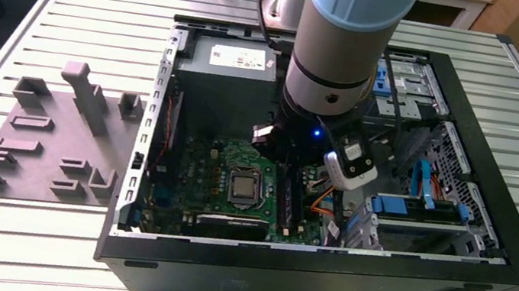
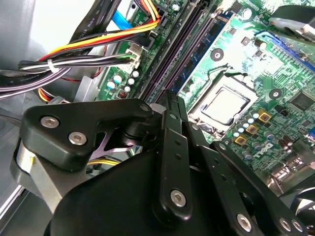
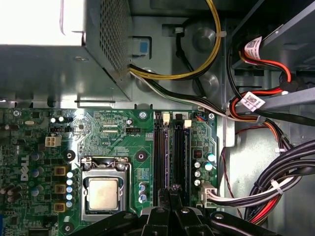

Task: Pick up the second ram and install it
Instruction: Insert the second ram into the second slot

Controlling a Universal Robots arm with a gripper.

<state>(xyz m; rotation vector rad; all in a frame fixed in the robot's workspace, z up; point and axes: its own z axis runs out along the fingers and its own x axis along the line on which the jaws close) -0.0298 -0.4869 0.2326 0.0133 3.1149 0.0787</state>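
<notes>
Claw (image 2: 173,105) fingers pressed together, tips over memory slots (image 3: 171,152); arm (image 1: 342,42) vertical inside case (image 1: 494,227).

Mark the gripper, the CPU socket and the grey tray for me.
gripper (image 3: 170,189): first wrist view, between the fingertips over the memory slots.
CPU socket (image 3: 103,191): first wrist view, middle of the metal lid.
grey tray (image 1: 41,159): exterior view, flat base left of the case.

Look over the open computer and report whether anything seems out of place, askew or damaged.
Nothing stands out. The motherboard lies flat in the case. The cables are bundled with ties, clear of the memory slots. The hand sits squarely over those slots, fingers together. No damage shows.
</notes>
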